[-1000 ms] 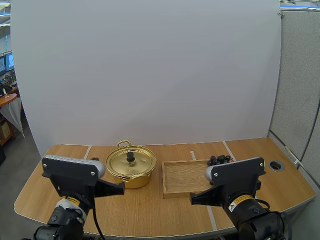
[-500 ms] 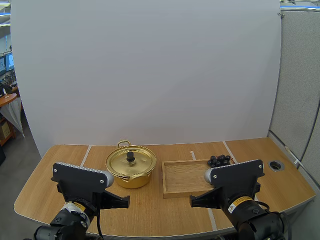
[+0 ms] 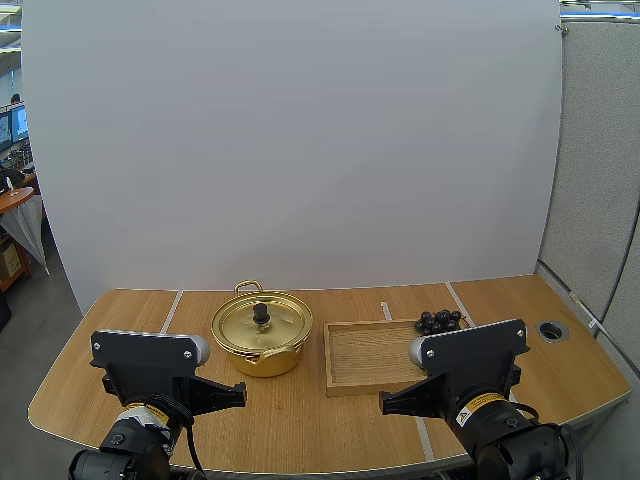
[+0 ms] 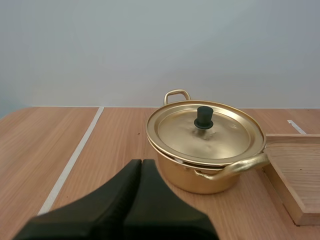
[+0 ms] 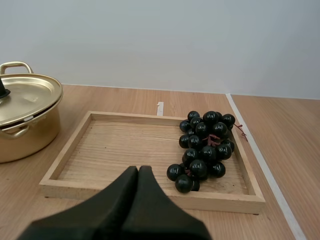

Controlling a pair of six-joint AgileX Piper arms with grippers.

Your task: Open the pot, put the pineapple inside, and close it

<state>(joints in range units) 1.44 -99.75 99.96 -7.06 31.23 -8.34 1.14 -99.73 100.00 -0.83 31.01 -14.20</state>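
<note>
Pot (image 3: 262,335) sits on the table (image 3: 300,425) with its lid (image 4: 205,131) on, just beside the wooden tray (image 3: 365,355). Grapes (image 5: 205,145) lie in the tray's right side. Left gripper (image 4: 140,165) hangs before the pot, fingers pressed together and empty; right gripper (image 5: 138,171), likewise closed on nothing, faces the tray.

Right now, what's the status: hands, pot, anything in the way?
Left hand shut, empty, facing pot. Right hand shut, empty, facing tray. Lid on. Fruit here is grapes, lying in tray. Nothing blocking the lid.
</note>
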